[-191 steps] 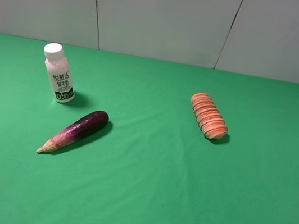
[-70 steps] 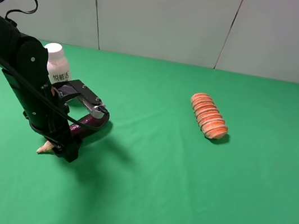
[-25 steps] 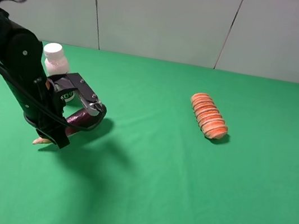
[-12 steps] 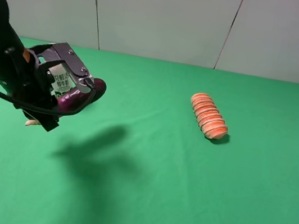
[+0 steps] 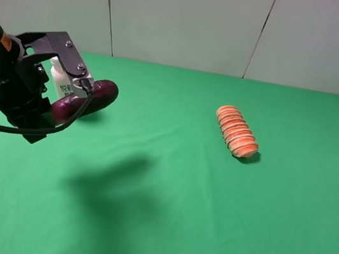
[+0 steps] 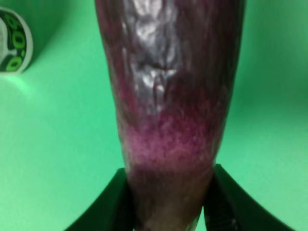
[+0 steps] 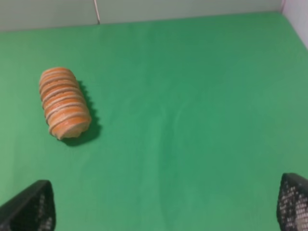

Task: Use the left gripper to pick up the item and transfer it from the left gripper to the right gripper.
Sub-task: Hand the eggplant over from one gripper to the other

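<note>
Pickup looked done: left gripper (image 6: 167,207) was clamped on the eggplant (image 5: 87,96), lifted clear of the green cloth (image 5: 206,223) at upper left; right gripper (image 7: 161,207) gaped empty, handover not yet begun

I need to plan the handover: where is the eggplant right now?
In the exterior high view the eggplant is at far left, clamped in the left gripper and held off the green cloth, close by the white bottle.
</note>
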### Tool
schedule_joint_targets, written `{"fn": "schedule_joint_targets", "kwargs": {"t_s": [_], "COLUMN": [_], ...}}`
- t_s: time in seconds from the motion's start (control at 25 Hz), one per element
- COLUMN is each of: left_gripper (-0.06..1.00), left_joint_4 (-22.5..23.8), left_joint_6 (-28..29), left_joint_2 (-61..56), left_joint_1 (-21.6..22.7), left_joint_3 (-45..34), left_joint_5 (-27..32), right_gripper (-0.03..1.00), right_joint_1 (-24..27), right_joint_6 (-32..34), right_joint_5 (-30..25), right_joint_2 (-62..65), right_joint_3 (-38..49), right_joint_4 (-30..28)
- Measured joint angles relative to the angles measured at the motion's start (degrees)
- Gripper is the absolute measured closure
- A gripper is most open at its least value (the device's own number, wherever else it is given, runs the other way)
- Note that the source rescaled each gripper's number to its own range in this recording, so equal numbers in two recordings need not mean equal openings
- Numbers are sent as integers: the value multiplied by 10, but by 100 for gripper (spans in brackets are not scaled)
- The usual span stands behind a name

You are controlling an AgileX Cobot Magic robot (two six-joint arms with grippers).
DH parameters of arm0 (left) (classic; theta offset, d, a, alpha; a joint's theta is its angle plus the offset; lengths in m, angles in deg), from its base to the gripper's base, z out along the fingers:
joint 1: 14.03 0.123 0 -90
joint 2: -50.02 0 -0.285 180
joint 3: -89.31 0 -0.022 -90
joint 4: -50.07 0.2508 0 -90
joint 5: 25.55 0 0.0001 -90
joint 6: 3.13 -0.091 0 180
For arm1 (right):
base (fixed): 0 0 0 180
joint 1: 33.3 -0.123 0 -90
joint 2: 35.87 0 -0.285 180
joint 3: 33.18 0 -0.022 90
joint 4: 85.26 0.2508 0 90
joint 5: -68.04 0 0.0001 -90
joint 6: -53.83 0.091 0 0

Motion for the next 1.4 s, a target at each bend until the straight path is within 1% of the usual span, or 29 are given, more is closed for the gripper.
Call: {"fn": "schedule_joint_targets", "kwargs": {"t_s": [0.2, 0.32, 0.44, 0.56, 0.72, 0.92, 1.04, 1.24, 1.4], "left_gripper": [94, 94, 94, 94, 94, 94, 94, 94, 94], "left_joint_4": [-43, -63, -74, -77, -78, -78, -77, -78, -76], "left_joint_6": [-55, -74, -94, -108, -118, -125, -134, -136, -137], "left_joint_2": [0, 0, 0, 0, 1, 1, 10, 53, 90], "left_joint_1": [0, 0, 0, -4, -31, -67, -82, -110, -137], "left_joint_3": [41, 67, 87, 106, 133, 150, 161, 190, 226], "left_joint_5": [28, 40, 47, 49, 51, 42, 39, 39, 40], "right_gripper": [-3, -3, -3, -3, -3, -3, -3, -3, -3], "right_joint_1": [0, 0, 0, 0, 0, 0, 0, 0, 0], "right_joint_6": [0, 2, 18, 41, 49, 47, 25, -39, -89], "right_joint_5": [0, 0, -1, -1, 9, 65, 80, 91, 94], "right_joint_2": [0, 0, -4, -40, -107, -148, -169, -208, -243], "right_joint_3": [0, 0, 0, -2, -3, -5, -5, -5, -5], "right_joint_4": [5, 19, 31, 47, 107, 205, 258, 353, 409]}}
